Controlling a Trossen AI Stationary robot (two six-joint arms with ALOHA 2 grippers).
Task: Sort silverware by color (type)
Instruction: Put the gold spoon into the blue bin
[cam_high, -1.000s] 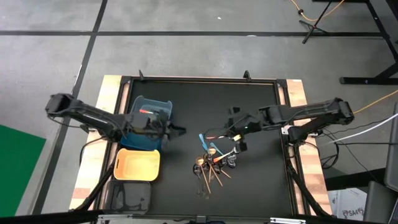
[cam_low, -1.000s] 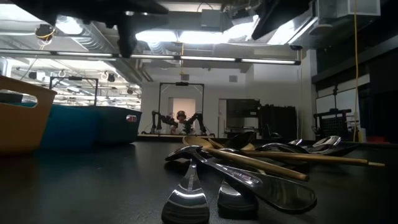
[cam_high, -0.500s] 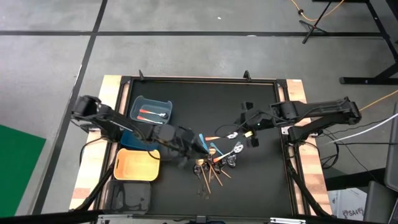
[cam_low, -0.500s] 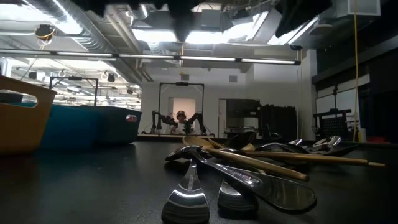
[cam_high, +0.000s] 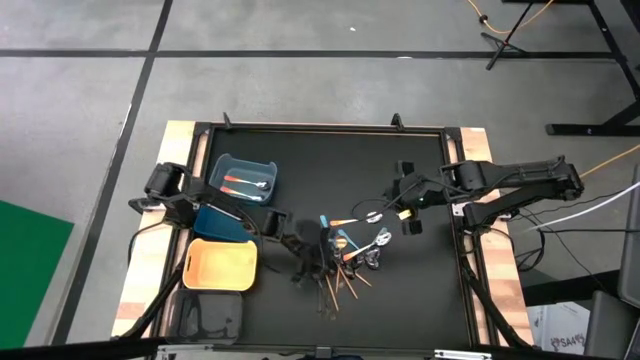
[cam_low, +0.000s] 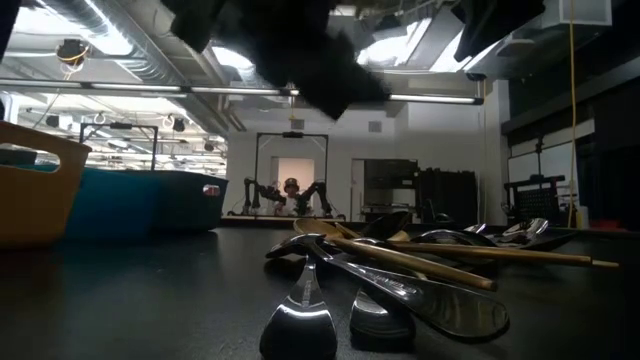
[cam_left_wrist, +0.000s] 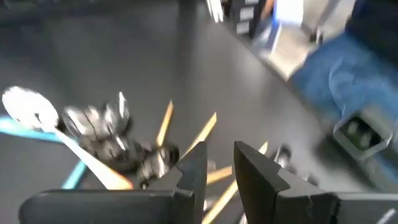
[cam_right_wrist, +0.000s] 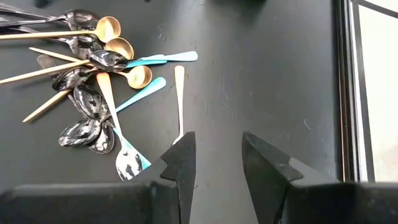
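The left gripper (cam_high: 312, 262) hung over the tangled pile of thin metal spoons, fingers slightly parted, empty (right gripper (cam_high: 385, 212) just beside it, open, empty too).

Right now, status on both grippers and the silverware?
Left gripper over silverware pile, open, empty. Right gripper beside pile, open, empty. Two pieces in blue bin.

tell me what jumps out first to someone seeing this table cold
A tangled heap of silverware lies mid-table, gold, black, silver and light blue pieces crossed over each other. The left gripper, empty, hangs right over the heap, while the right gripper waits open beside it. At the table's left stands a blue bin.
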